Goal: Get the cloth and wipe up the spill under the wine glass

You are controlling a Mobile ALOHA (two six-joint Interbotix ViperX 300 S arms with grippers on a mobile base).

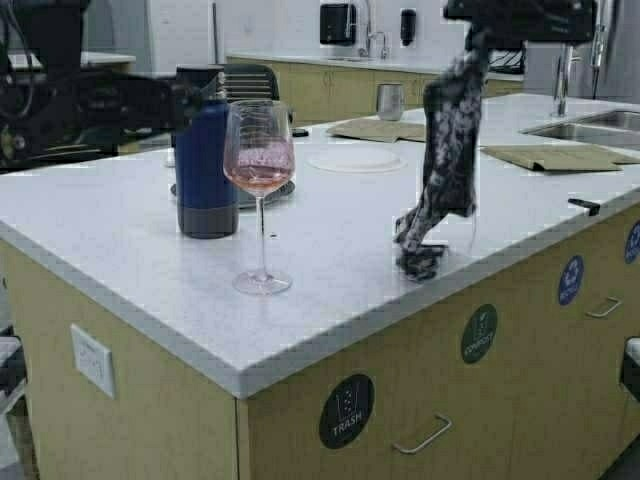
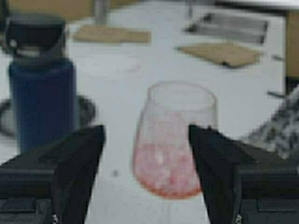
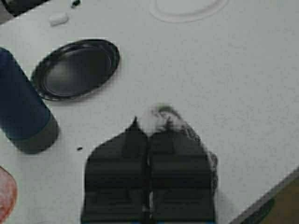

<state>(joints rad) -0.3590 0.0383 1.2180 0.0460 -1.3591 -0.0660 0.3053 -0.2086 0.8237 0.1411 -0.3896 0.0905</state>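
Observation:
The wine glass stands near the counter's front edge, with pink liquid in its bowl. No spill shows clearly around its foot. My left gripper hovers to the glass's left at bowl height. In the left wrist view the left gripper is open and empty, with the glass just ahead between the fingers, untouched. My right gripper is high above the counter, shut on the top of the patterned cloth. The cloth hangs down and its lower end rests on the counter. In the right wrist view the cloth bulges past the shut right gripper.
A dark blue bottle stands just left of and behind the glass, by a black plate. A white disc, brown paper sheets, a steel cup and a sink lie farther back and right.

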